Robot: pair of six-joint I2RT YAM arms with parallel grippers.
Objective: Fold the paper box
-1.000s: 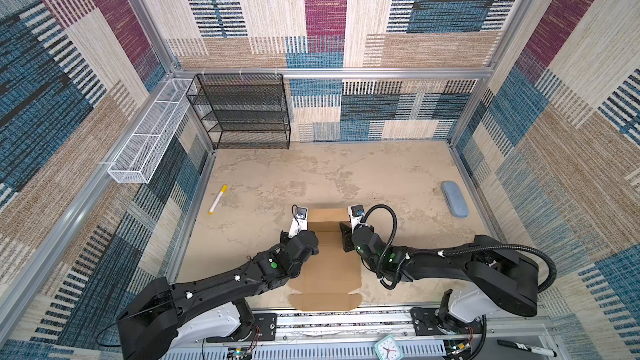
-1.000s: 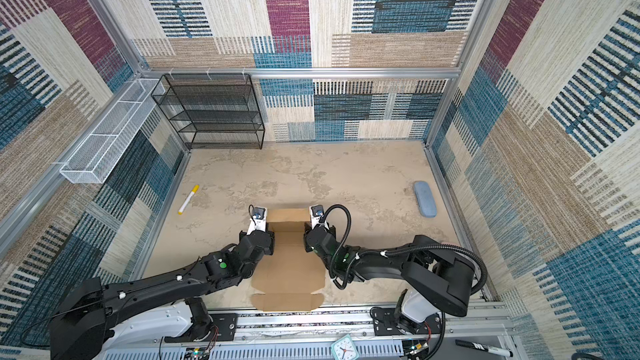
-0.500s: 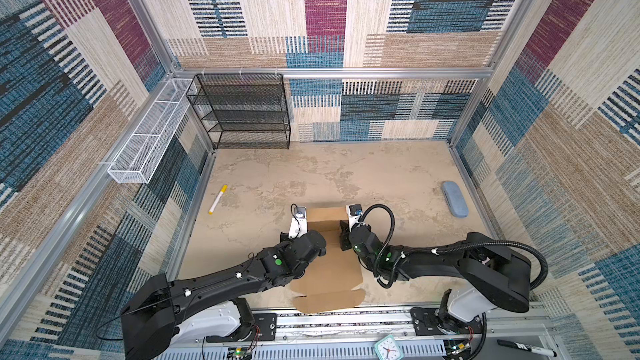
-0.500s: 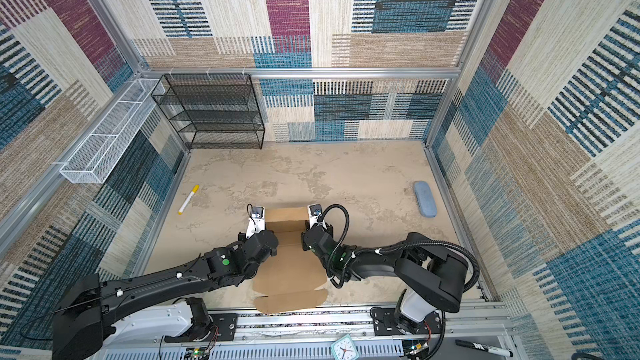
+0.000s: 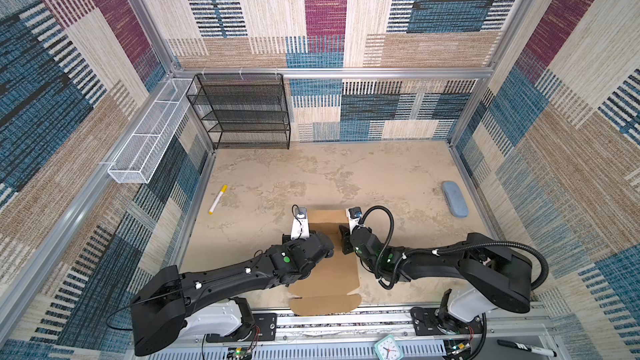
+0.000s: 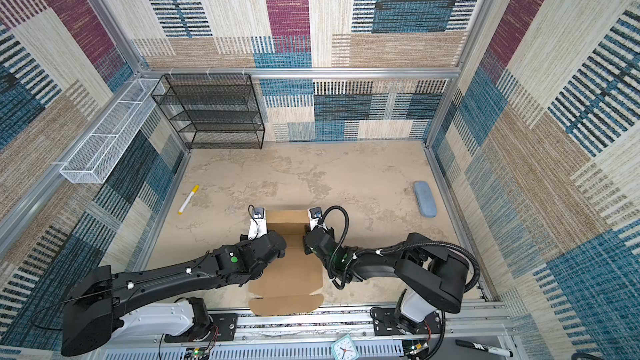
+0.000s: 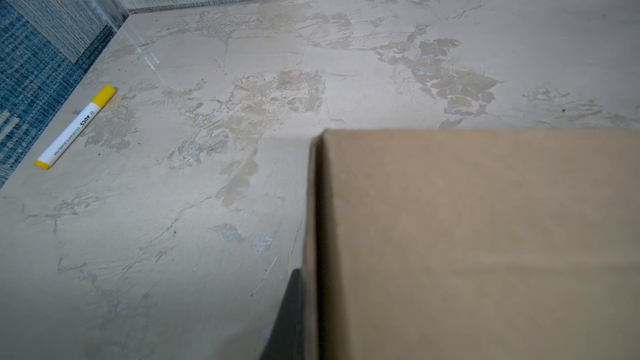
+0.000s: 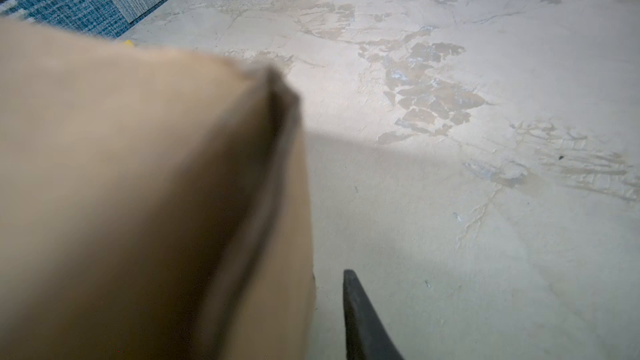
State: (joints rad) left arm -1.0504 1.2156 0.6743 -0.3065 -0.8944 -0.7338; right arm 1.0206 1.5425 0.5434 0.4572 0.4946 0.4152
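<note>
Evidently the left hand [image 5: 320, 242] pinches one side wall of the paper box [image 5: 329, 271] to keep it upright; the right hand [image 5: 343, 241], slightly spread, straddles the opposite wall.

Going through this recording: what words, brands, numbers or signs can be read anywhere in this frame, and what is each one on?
"AUCS": brand on the whiteboard pen, left wrist view.
"COLOR WHITE BOARD PEN": small print on the same pen.
"M": white letter on the black marker; the rest is too small to read.
Figures on the clock: too small to read.
No print shows on the paper box.
</note>
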